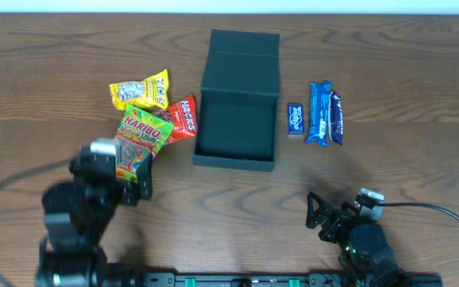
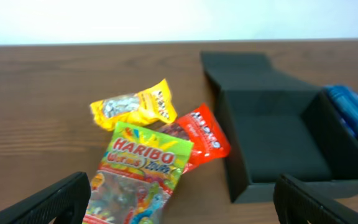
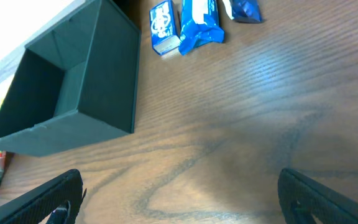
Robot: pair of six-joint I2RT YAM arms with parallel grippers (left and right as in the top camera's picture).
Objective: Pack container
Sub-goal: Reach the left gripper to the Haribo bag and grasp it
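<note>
Container untouched; both arms' fingers wide

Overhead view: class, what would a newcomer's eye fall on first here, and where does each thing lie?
The dark green container stands open and empty at the middle of the table, its lid flipped back. Left of it lies a bright cluster: a Haribo bag, a yellow packet and a red packet. To its right sit three blue snacks in a row.
</note>
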